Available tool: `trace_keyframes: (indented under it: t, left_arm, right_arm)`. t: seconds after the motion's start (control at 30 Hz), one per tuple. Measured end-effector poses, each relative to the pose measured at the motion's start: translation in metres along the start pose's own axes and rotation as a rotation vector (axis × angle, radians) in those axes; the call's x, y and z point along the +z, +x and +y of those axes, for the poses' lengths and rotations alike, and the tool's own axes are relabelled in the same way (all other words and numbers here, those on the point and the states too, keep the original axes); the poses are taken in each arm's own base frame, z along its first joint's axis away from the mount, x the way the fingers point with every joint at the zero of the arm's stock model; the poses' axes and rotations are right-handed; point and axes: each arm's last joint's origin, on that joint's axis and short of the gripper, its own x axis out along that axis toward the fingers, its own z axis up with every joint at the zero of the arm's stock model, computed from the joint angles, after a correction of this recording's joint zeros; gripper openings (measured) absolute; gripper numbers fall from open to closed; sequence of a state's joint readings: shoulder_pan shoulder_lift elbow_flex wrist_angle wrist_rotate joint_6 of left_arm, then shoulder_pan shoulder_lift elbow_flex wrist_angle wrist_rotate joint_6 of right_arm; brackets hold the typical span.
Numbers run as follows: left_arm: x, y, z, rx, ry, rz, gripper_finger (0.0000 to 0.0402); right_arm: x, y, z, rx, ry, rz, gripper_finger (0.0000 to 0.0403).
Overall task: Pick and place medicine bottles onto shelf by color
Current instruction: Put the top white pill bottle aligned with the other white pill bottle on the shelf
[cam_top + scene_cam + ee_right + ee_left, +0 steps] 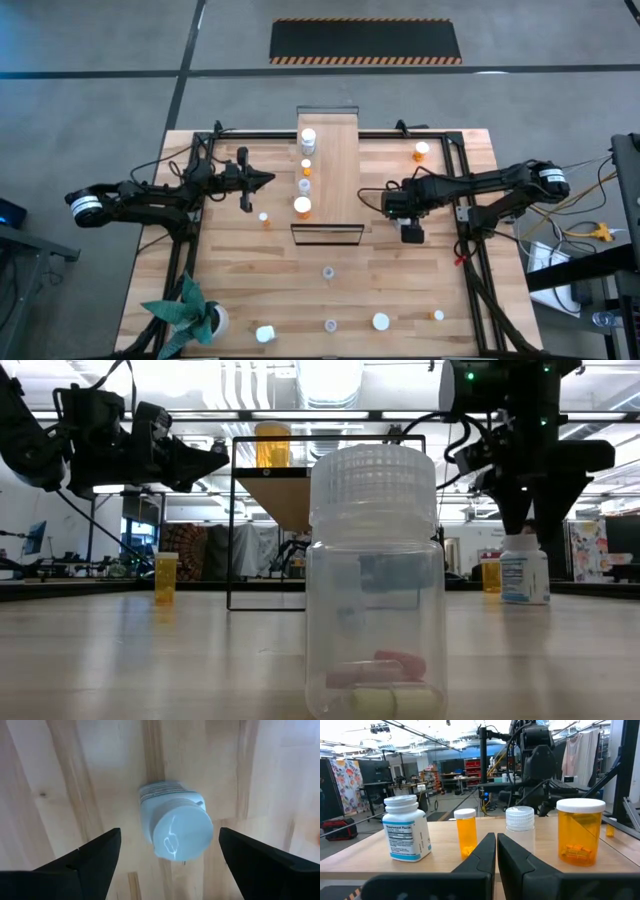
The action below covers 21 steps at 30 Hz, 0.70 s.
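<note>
The shelf (335,170) is a pale board standing raised on the table's far middle. It carries a white bottle (406,827), a small orange bottle (465,832), a clear bottle (520,826) and a larger orange bottle (580,832), all upright in a row. My left gripper (268,180) is shut and level just left of the shelf, pointing at that row (496,852). My right gripper (169,834) is open and points down over a white-capped white bottle (175,827) standing on the table right of the shelf (524,570). Its fingers stand on either side of the bottle, apart from it.
Loose bottles stand around the table: a clear one with pills (375,585) near the middle, an orange one (421,150) at the far right, a small one (264,216) left of the shelf, and several (381,321) along the near edge. A potted plant (195,315) sits at the near left corner.
</note>
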<state>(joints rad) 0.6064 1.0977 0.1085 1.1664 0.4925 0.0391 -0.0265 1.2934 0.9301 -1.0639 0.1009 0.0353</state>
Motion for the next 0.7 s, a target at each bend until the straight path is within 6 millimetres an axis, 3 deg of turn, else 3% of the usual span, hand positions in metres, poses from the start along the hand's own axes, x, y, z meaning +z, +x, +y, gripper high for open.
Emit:
trace_keyframes:
  t: [0.17, 0.5, 0.7]
  left_arm:
    - [0.000, 0.000, 0.000, 0.000, 0.000, 0.000, 0.0000]
    - [0.000, 0.000, 0.000, 0.000, -0.001, 0.000, 0.0000]
    - [0.000, 0.000, 0.000, 0.000, -0.001, 0.000, 0.0000]
  right_arm:
    - [0.002, 0.001, 0.000, -0.003, 0.024, -0.027, 0.0309]
    - [-0.001, 0.005, 0.001, 0.004, 0.020, -0.008, 0.0171]
    - [0.005, -0.007, 0.001, 0.043, 0.027, -0.028, 0.0163]
